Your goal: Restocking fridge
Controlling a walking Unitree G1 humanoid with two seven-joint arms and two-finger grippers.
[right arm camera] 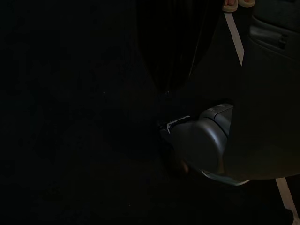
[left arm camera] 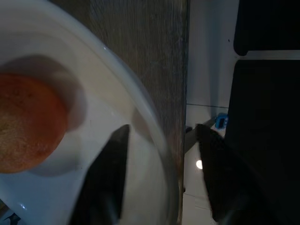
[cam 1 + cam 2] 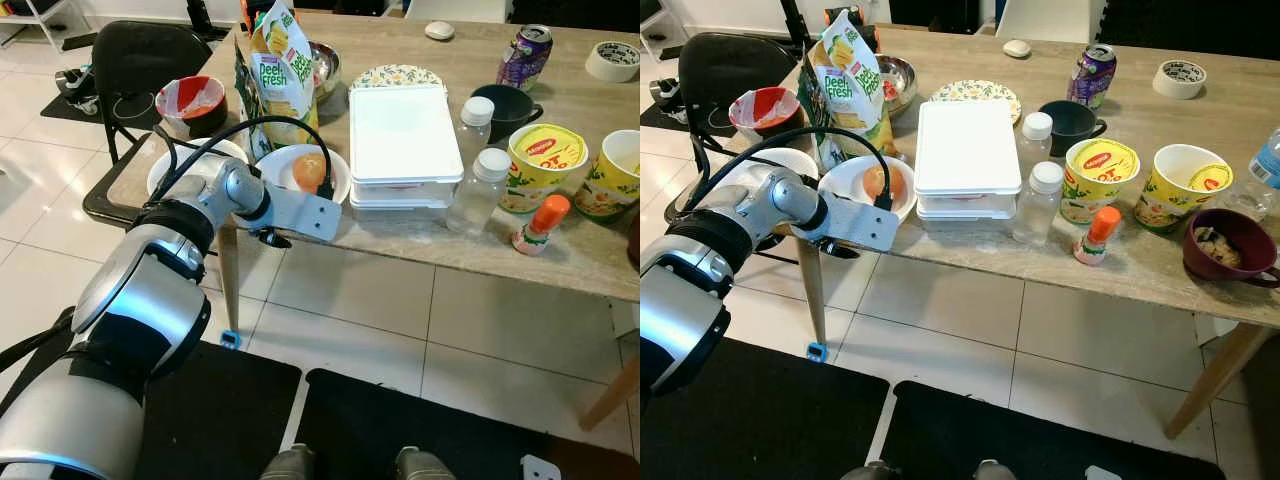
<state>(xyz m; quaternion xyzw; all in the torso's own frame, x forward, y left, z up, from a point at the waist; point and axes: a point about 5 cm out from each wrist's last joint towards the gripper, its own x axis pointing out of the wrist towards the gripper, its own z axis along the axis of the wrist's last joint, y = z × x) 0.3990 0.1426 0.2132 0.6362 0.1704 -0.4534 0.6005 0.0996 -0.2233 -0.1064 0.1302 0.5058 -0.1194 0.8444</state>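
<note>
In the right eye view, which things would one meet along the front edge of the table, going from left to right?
White plate with the orange fruit → white lidded box → clear bottle with white cap → small orange-capped bottle → dark red bowl.

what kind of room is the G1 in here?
Most likely a home dining area: a wooden table crowded with food, including a chip bag, instant noodle cups and a bowl holding an orange, plus a black chair on a tiled floor.
</note>
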